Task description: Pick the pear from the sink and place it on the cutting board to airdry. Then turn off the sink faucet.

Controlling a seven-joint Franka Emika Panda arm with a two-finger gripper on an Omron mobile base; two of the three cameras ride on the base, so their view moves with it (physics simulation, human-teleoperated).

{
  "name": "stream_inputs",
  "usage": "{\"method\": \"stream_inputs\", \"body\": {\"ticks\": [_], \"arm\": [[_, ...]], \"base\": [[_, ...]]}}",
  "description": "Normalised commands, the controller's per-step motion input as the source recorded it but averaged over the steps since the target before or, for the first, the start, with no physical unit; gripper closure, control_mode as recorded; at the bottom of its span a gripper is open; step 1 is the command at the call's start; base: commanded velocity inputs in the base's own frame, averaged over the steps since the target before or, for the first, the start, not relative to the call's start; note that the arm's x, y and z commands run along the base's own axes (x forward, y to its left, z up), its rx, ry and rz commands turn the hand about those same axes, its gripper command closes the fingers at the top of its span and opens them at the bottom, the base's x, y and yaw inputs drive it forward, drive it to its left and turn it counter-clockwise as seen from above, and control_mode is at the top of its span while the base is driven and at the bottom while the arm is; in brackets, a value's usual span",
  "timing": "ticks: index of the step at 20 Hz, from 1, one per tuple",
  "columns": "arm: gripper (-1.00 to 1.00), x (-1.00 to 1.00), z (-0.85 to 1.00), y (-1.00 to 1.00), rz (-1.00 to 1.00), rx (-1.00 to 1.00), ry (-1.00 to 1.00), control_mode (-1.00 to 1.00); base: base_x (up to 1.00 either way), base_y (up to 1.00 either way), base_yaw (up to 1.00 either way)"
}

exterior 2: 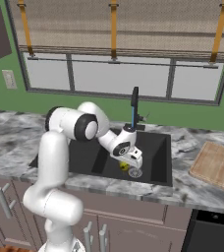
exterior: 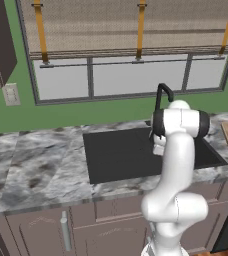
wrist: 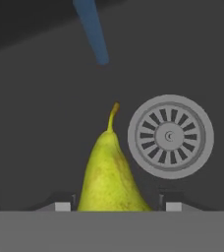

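Pear (wrist: 109, 177): yellow-green, tapered, with a short brown stem pointing away from the hand camera; it lies on the dark floor of the sink (exterior 2: 153, 162), just beside the round silver drain (wrist: 170, 136), which sits to its right in the hand view. In the right base view the pear (exterior 2: 124, 167) shows as a small yellow spot under the hand, next to the drain (exterior 2: 135, 173). Gripper (wrist: 115, 206): lowered into the basin, its two fingertips (wrist: 62, 206) standing one on each side of the wide lower part of the pear; the jaws are spread about as wide as the fruit, and whether the tips touch its skin cannot be told. Sink, second entry: a dark charcoal rectangular basin (exterior: 116, 155) set in the grey marbled table (exterior: 41, 165). Faucet (exterior 2: 135, 106): thin black gooseneck at the back rim of the basin, with a blue stream of water (wrist: 92, 32) running down from the spout to the basin floor behind the pear. Cutting board (exterior 2: 217, 165): light tan wood, flat on the table to the right of the sink, well apart from the pear. Window (exterior 2: 119, 76): wide, above the faucet, with a woven blind drawn partway down, against a green wall (exterior: 16, 120).
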Motion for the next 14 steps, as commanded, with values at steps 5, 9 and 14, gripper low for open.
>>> {"method": "stream_inputs", "body": {"ticks": [5, 9, 14], "arm": [[1.0, -0.01, 0.48, -0.02, 0.02, 0.0, 0.0, -1.0], [1.0, -0.13, 0.47, -0.04, 0.02, 0.0, -0.02, -1.0], [1.0, -0.15, 0.45, -0.02, 0.03, 0.0, -0.02, -1.0]], "base": [[0.0, 0.0, 0.0], [0.0, 0.0, 0.0], [0.0, 0.0, 0.0]]}}
